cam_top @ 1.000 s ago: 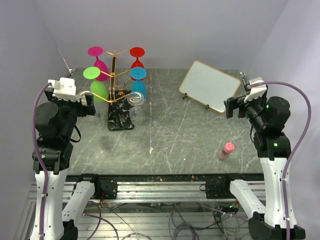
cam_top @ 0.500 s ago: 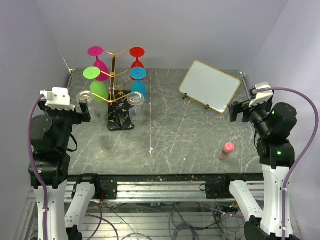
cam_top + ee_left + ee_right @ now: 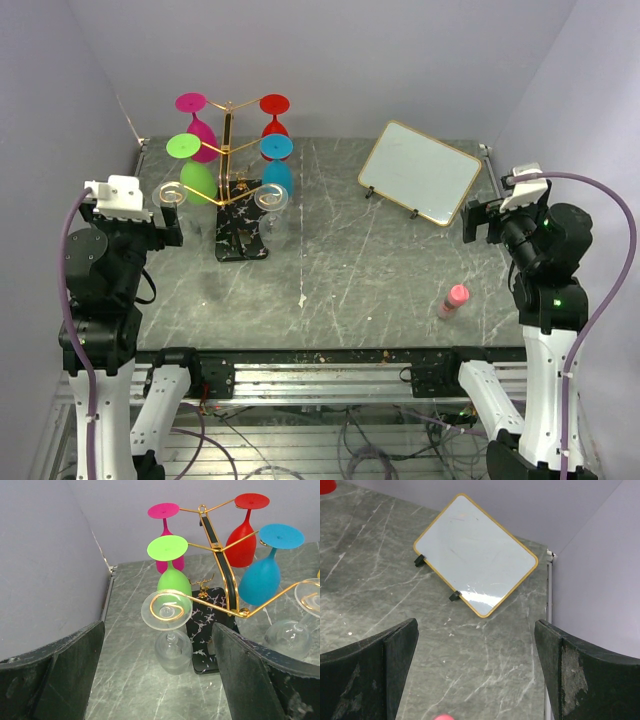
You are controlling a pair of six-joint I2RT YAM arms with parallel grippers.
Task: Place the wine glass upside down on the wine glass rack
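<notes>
The gold wine glass rack (image 3: pixel 240 236) stands on its black base (image 3: pixel 202 626) at the back left. A clear wine glass (image 3: pixel 169 639) hangs upside down from the rack's lower left spiral arm, its foot (image 3: pixel 170 194) resting in the curl. A second clear glass (image 3: pixel 292 632) hangs from the lower right arm. Pink, green, red and blue glasses hang higher up. My left gripper (image 3: pixel 157 682) is open, just short of the left clear glass and apart from it. My right gripper (image 3: pixel 477 675) is open and holds nothing, far right above the table.
A gold-framed whiteboard (image 3: pixel 420 172) leans at the back right, also in the right wrist view (image 3: pixel 476 555). A small pink bottle (image 3: pixel 454 299) stands near the right arm. Walls close in on the left, back and right.
My left arm has drawn back slightly from the rack, uncovering more of the clear glass on the left spiral. My right arm has pulled back to the right.
</notes>
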